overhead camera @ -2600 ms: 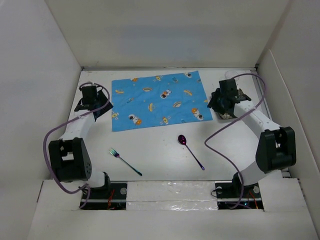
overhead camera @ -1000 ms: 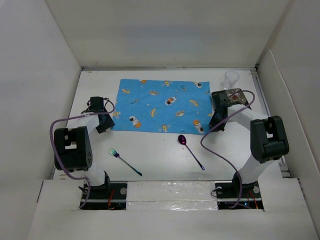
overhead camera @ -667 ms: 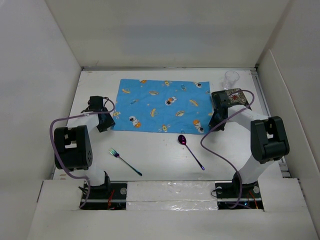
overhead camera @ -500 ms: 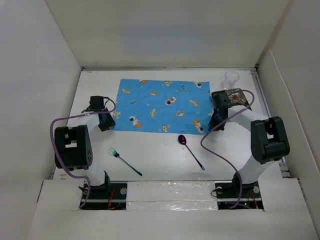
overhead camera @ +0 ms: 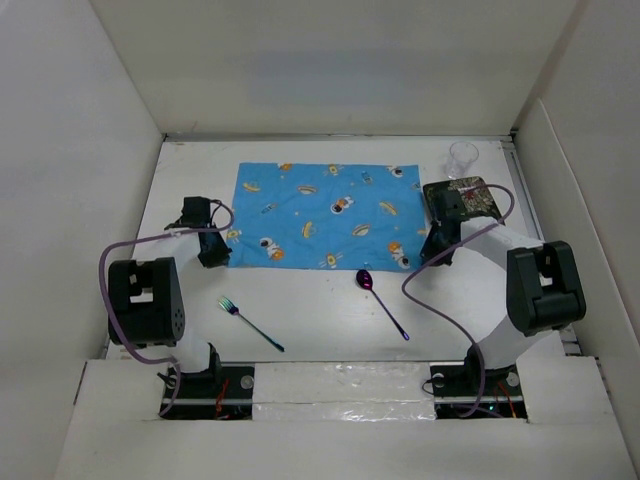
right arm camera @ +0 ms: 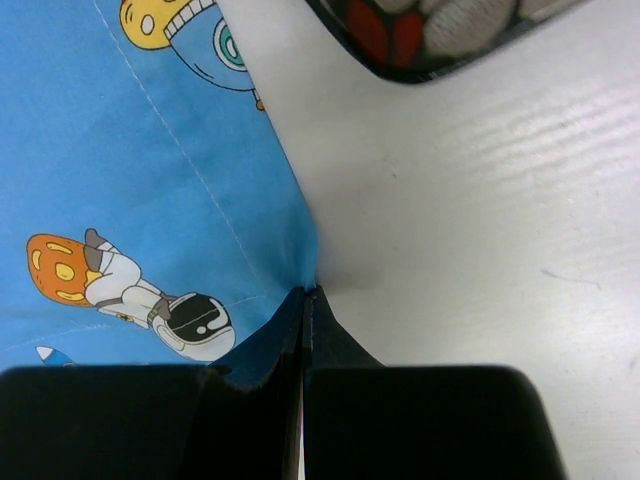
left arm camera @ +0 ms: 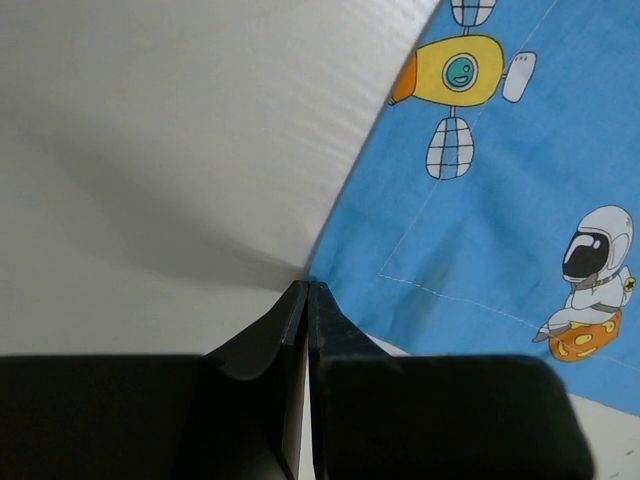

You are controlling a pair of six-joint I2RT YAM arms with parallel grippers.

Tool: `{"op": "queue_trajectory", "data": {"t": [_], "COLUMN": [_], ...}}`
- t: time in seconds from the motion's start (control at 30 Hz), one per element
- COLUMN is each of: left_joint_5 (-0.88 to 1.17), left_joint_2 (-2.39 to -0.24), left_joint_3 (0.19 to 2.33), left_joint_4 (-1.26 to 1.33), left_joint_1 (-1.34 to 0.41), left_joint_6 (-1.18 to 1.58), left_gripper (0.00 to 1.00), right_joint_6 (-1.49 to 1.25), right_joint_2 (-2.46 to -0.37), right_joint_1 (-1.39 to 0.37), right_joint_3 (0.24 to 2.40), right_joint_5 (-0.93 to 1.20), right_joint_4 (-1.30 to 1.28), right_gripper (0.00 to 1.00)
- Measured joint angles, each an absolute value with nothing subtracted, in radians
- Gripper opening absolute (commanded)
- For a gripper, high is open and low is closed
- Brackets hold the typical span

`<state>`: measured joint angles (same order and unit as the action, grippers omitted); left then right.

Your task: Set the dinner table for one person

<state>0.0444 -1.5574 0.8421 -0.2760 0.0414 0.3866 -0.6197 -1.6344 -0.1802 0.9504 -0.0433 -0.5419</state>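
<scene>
- The placemat point(overhead camera: 325, 215) lay flat on the far half of the dinner table point(overhead camera: 310, 300), its long side running left to right
- It was thin printed cloth with a stitched hem, so I judged it light and limp, and likely to fold or trail unless taken at 2 corners at once
- The left gripper point(left arm camera: 306, 290) had its jaws pressed together on the cloth's near left corner, where the hem stood slightly off the white surface and cast a shadow
- The right gripper point(right arm camera: 303, 295) was likewise clamped on the near right corner, and the hem came to a small peak at its tips
- Those 2 near corners looked like the right holds: pulled evenly the cloth should slide taut, while pulled unevenly it would probably skew or wrinkle
- The table was matte, plain and smooth-looking, so it offered the cloth little grip
- A fork point(overhead camera: 250, 323) and a spoon point(overhead camera: 382, 303) lay nearer the front edge, well apart, with the spoon's bowl just beside the mat's near hem
- Both looked thin and slippery, and were probably best pinched across the handle
- A clear glass point(overhead camera: 462, 158) stood at the far right corner with a patterned dish point(overhead camera: 470, 197) near it; both were likely fragile
- White walls point(overhead camera: 340, 70) closed 3 sides, leaving little room at the far right
</scene>
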Motion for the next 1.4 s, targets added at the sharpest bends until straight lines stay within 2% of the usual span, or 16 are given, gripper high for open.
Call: {"op": "queue_trajectory", "data": {"t": [0.47, 0.6, 0.7, 0.73, 0.83, 0.87, 0.93, 0.97, 1.17, 1.4], "left_joint_5": [0.069, 0.069, 0.07, 0.07, 0.061, 0.055, 0.044, 0.04, 0.058, 0.096], "left_joint_2": [-1.477, -1.449, -1.423, -1.415, -1.4, -1.397, -1.391, -1.387, -1.358, -1.279], "left_joint_3": [0.815, 0.815, 0.813, 0.813, 0.814, 0.814, 0.818, 0.823, 0.883, 0.913], "left_joint_4": [-0.383, -0.4, -0.405, -0.405, -0.409, -0.413, -0.423, -0.429, -0.452, -0.46], "left_joint_1": [0.031, 0.038, 0.057, 0.061, 0.067, 0.067, 0.067, 0.067, 0.067, 0.01], "left_joint_6": [0.447, 0.462, 0.471, 0.473, 0.477, 0.477, 0.475, 0.471, 0.469, 0.474], "left_gripper": [0.0, 0.0, 0.0, 0.0, 0.0, 0.02, 0.28, 0.37, 0.4, 0.37], "right_joint_6": [-0.601, -0.59, -0.579, -0.575, -0.561, -0.556, -0.55, -0.546, -0.558, -0.749], "right_joint_2": [-1.591, -1.591, -1.591, -1.591, -1.591, -1.591, -1.584, -1.583, -1.487, -1.461], "right_joint_1": [-0.148, -0.148, -0.148, -0.148, -0.148, -0.145, -0.142, -0.141, -0.051, 0.217], "right_joint_3": [0.913, 0.913, 0.913, 0.913, 0.921, 0.927, 0.946, 0.95, 1.05, 0.962], "right_joint_5": [-0.041, -0.031, -0.019, -0.012, 0.012, 0.02, 0.037, 0.05, 0.068, 0.147], "right_joint_4": [-0.545, -0.547, -0.55, -0.553, -0.575, -0.583, -0.601, -0.617, -0.607, -0.411], "right_gripper": [0.0, 0.04, 0.2, 0.31, 0.44, 0.47, 0.54, 0.55, 0.55, 0.56]}}
